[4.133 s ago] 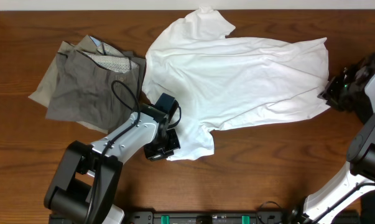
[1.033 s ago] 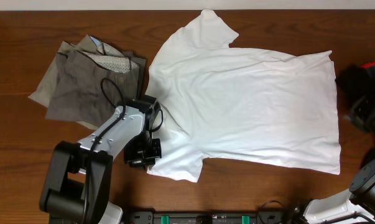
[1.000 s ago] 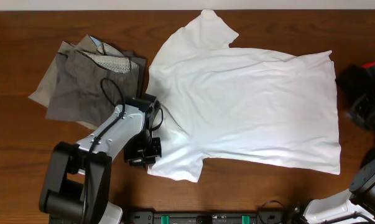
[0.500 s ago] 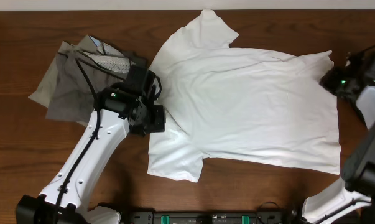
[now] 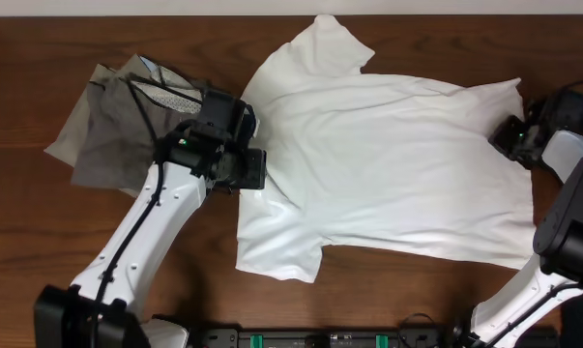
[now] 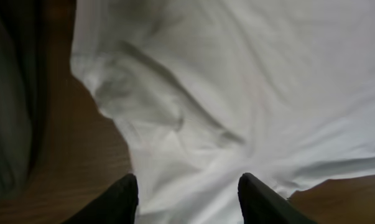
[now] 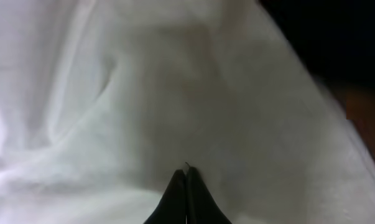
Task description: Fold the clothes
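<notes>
I see white T-shirt spread mid-bench, lightly creased, sleeves top and lower left. Left tool apart over its rumpled edge. Right tool together at hem; whether cloth pinched, can't tell. Trousers partly behind left arm.

Robot lab bench: 2 arms mounted at wooden table

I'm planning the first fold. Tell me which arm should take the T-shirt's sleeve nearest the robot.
Left, most likely. The left gripper hangs open over the white T-shirt beside that sleeve, so a short reach gets there. The right gripper is shut at the hem end, across the whole shirt.
</notes>
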Available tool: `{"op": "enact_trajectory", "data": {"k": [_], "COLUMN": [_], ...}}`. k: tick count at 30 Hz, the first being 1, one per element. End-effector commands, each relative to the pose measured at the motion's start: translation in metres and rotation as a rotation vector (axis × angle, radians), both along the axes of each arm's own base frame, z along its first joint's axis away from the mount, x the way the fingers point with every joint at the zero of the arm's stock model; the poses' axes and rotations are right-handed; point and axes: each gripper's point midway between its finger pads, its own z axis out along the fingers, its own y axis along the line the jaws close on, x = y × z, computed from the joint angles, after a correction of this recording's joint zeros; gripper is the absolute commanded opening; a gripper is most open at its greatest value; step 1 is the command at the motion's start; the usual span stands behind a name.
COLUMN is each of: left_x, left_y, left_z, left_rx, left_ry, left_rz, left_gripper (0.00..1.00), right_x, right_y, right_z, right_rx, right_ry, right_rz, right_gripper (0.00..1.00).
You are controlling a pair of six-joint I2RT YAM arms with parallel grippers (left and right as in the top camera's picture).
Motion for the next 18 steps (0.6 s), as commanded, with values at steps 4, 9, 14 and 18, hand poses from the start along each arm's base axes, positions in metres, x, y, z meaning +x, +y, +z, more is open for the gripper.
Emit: {"op": "enact_trajectory", "data": {"k": [4,9,14,18], "left_x": [-0.002,0.001,-0.006,-0.021], "left_y": [-0.003,-0.01,-0.009,-0.003], "left_z": [-0.04,-0.074,-0.106,-0.121], "left_rx": [0.015,0.037,0.086,0.118], "left_ry": [0.103,0.164,0.245,0.334], "left_rz": [-0.026,-0.043,-0.061,-0.061], "left_gripper": [0.55,0.64,0.52,0.08], "right_x": [-0.029,-0.009,-0.001,0.0], "right_y": [-0.012,0.016,0.028,0.029], "right_z": [-0.035,-0.011,0.022,0.048], "right_rx": [0.059,0.219,0.264,0.247], "right_ry": [0.097,-0.019,-0.101,-0.141], "right_rz": [-0.003,0.107,0.151,0.16], "right_gripper": [0.18,0.29,0.31,0.3]}}
